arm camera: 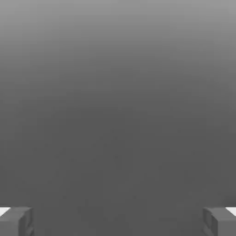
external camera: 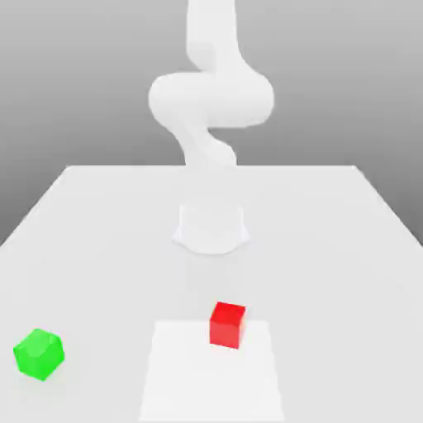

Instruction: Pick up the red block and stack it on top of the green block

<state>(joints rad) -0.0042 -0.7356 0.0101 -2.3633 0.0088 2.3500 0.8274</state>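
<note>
The red block (external camera: 227, 324) sits on the white table (external camera: 330, 248) near its front edge, a little to the exterior view's right of centre. Far off toward the exterior view's left, near the front corner, lies the green block (external camera: 39, 354), turned at an angle. The two blocks are well apart. In the hand view my gripper (arm camera: 118, 222) is open, one grey fingertip (arm camera: 16, 221) at each side with nothing between them, facing plain grey background. The white arm (external camera: 211, 99) rises from its base (external camera: 211, 227) at mid-table and runs up out of the exterior view.
A paler rectangular patch (external camera: 211, 380) lies on the table at the front centre, with the red block at its far edge. The table's far edge runs behind the arm's base.
</note>
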